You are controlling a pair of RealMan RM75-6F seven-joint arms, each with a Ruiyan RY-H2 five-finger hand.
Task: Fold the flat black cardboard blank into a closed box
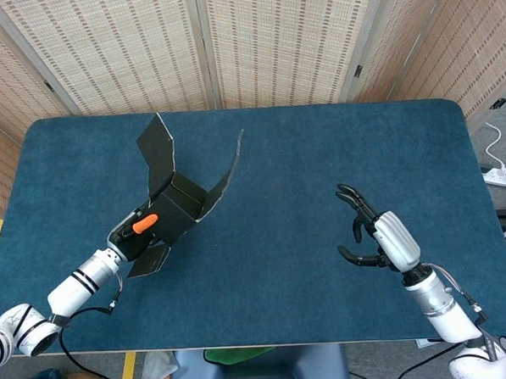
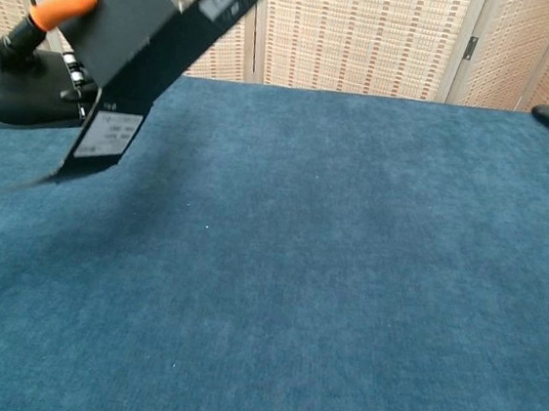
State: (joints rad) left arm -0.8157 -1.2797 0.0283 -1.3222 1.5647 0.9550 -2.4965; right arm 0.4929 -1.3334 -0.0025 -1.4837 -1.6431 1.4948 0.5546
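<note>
box (image 1: pixel 176 209) half folded, lifted off the worktop (image 1: pixel 303 178) at its left side, tilted. looks light, thin card, stiff along panels but floppy at creases; flaps swing free. best hold is on the formed walls or a crease edge, not the loose flaps. long axis runs from near-left to far-right in head view, open mouth facing up and right, one flap (image 1: pixel 158 152) sticking up at the far end, another (image 1: pixel 224 176) curving right. left hand (image 1: pixel 135 232) holds the near wall, fingers closed on it, orange tip on top. right hand (image 1: pixel 383 240) well apart, right side, empty, fingers spread and half curled.
</note>
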